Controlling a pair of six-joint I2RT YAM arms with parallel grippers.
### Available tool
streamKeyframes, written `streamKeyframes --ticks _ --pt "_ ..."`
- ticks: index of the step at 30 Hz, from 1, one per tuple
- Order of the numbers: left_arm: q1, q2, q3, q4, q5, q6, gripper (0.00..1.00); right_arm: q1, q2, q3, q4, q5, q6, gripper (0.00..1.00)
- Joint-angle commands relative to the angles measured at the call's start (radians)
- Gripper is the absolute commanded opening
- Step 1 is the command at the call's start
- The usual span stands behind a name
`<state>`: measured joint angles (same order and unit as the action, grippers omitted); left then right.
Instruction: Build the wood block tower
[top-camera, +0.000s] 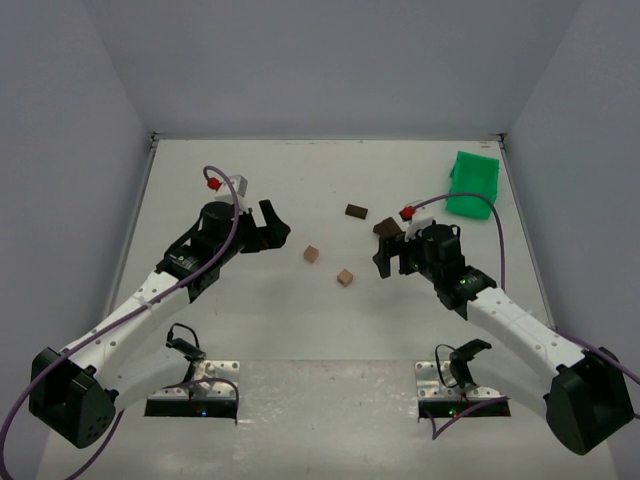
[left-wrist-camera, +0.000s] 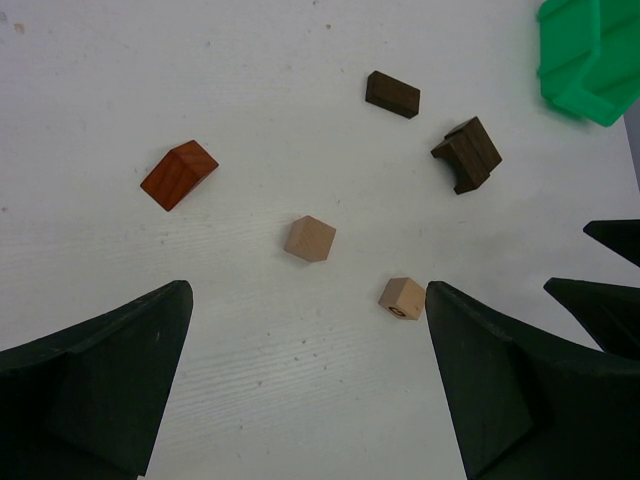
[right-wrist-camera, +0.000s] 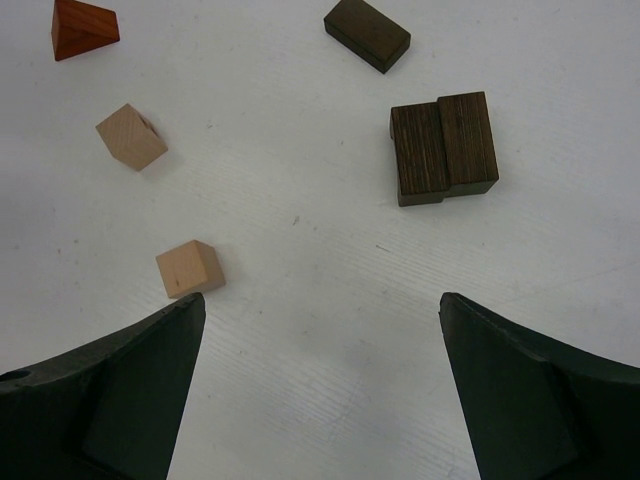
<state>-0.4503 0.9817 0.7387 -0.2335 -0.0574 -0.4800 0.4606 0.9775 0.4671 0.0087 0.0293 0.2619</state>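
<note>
The wooden blocks lie loose on the white table between my grippers. A flat dark brown block (top-camera: 356, 211) (left-wrist-camera: 392, 94) (right-wrist-camera: 367, 35) is farthest back. A dark brown notched block (top-camera: 386, 228) (left-wrist-camera: 467, 154) (right-wrist-camera: 444, 147) lies just beyond my right gripper (top-camera: 386, 252) (right-wrist-camera: 321, 298), which is open and empty. Two light tan cubes (top-camera: 312, 254) (top-camera: 345, 277) lie in the middle, also in the left wrist view (left-wrist-camera: 309, 239) (left-wrist-camera: 402, 298). A reddish-brown wedge (left-wrist-camera: 178, 174) (right-wrist-camera: 83, 27) is hidden in the top view. My left gripper (top-camera: 274, 228) (left-wrist-camera: 306, 290) is open and empty, left of the cubes.
A green plastic bin (top-camera: 473, 183) (left-wrist-camera: 590, 55) lies at the back right, by the right wall. Grey walls close in the table on the left, back and right. The right gripper's fingers (left-wrist-camera: 610, 275) show at the right edge of the left wrist view.
</note>
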Motion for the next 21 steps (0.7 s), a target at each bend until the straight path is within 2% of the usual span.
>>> streamKeyframes --ticks 1,16,20,21 --pt "0.002 -0.022 0.044 0.008 0.009 -0.005 1.00 0.004 0.003 0.000 0.055 -0.023 -0.005 0.99" --pt "0.002 -0.049 0.026 0.005 0.005 -0.008 1.00 0.029 0.068 0.029 0.059 -0.129 -0.059 0.99" --pt "0.002 -0.058 -0.018 0.056 -0.015 -0.002 1.00 0.079 0.135 0.072 0.020 -0.163 -0.100 0.99" --pt "0.002 -0.061 -0.035 0.073 -0.024 0.002 1.00 0.123 0.165 0.101 0.002 -0.163 -0.131 0.99"
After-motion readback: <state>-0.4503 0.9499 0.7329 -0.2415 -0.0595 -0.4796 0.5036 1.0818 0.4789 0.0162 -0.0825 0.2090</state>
